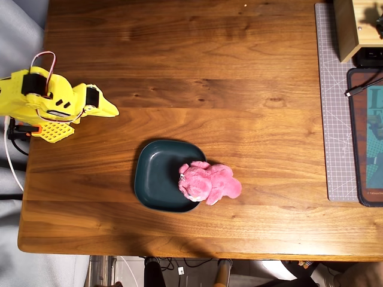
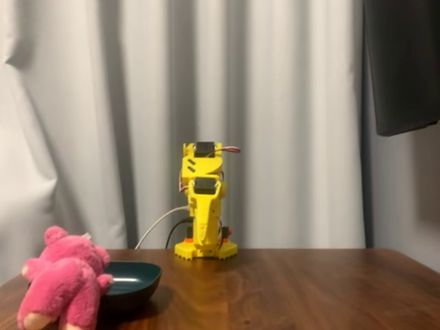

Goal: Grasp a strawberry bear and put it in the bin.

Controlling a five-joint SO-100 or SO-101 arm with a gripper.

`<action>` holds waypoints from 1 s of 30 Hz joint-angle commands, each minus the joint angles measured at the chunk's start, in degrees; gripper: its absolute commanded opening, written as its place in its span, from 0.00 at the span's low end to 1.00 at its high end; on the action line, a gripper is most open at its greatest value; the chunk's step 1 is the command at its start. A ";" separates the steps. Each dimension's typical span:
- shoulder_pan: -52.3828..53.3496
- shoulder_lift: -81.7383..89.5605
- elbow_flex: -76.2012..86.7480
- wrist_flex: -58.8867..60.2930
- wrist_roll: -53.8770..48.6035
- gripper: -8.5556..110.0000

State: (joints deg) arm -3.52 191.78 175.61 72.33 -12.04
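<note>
A wooden counter (image 1: pixel 239 72) stands before a grey curtain (image 2: pixel 124 117). The bin (image 1: pixel 157 174) holds nothing; the strawberry bear (image 1: pixel 209 183) leans on its rim. The gripper (image 1: pixel 109 109) looks pressed together

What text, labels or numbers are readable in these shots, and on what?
None readable.
Tablet at the right edge of the overhead view: faint print on its screen, too small and blurred to read.
Cutting mat: grid lines only.
Bear, dish, arm: no markings seen.

Wood table (image 1: pixel 239 72); grey cutting mat (image 1: pixel 335 119) at right; white curtain (image 2: pixel 103 103) behind.
</note>
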 commanded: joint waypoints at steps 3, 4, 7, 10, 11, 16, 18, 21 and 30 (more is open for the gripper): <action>-0.35 1.93 -0.18 -0.35 0.26 0.07; -0.35 1.93 -0.18 -0.35 0.26 0.07; -1.05 1.93 -0.18 -0.35 0.26 0.07; -0.97 1.93 -0.18 -0.44 0.35 0.07; -0.97 1.93 -0.18 -0.97 0.35 0.07; -2.37 1.93 -0.09 -1.41 2.55 0.07; -2.90 1.93 -0.09 -1.32 3.87 0.07; -2.99 1.93 -0.18 -0.97 4.31 0.07; -2.90 1.93 -0.18 -0.88 4.31 0.07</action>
State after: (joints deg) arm -5.89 191.78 175.69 71.63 -8.17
